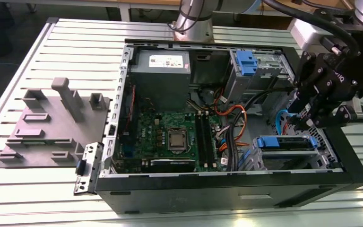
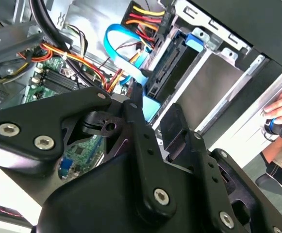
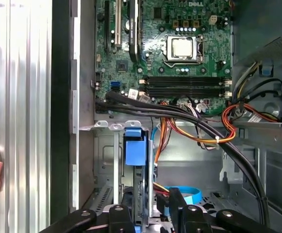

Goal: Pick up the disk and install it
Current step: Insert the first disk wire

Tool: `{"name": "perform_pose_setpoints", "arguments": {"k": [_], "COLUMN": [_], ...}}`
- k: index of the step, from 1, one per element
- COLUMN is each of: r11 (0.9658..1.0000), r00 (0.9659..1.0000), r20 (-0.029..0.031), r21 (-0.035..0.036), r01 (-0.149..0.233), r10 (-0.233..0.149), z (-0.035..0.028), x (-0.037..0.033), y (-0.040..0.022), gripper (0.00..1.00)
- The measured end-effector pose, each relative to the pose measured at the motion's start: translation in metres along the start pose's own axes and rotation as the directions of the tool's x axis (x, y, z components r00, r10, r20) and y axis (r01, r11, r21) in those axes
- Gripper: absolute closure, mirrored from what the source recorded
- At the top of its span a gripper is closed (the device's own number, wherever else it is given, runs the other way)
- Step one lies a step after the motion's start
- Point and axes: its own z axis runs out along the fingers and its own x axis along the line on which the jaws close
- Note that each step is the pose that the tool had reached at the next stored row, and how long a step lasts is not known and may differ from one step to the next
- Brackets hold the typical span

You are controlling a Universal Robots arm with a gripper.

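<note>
Hovering inside the open computer case (image 1: pixel 232 189), the gripper (image 3: pixel 148 213) is open and empty above the drive cage (image 1: pixel 292 158).

Even, diffuse lighting; soft shadows inside the computer case (image 1: pixel 232 189). The slatted table (image 3: pixel 19 73) shows mild glare.
</note>
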Motion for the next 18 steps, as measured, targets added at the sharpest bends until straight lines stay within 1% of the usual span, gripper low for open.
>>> {"name": "perform_pose_setpoints", "arguments": {"k": [4,7,13,18], "r11": [1.0,1.0,1.0,1.0], "r00": [1.0,1.0,1.0,1.0], "r20": [0.0002,0.0002,0.0,-0.0002], "r21": [0.0,0.0,0.0,0.0], "r01": [0.0,0.0,0.0,0.0], "r10": [0.0,0.0,0.0,0.0], "z": [0.0023,0.0063,0.0146,0.0155], "x": [-0.002,-0.0024,-0.0031,-0.0032], "y": [-0.0053,-0.0073,-0.0096,-0.0097], "gripper": [0.58,0.58,0.58,0.58]}}
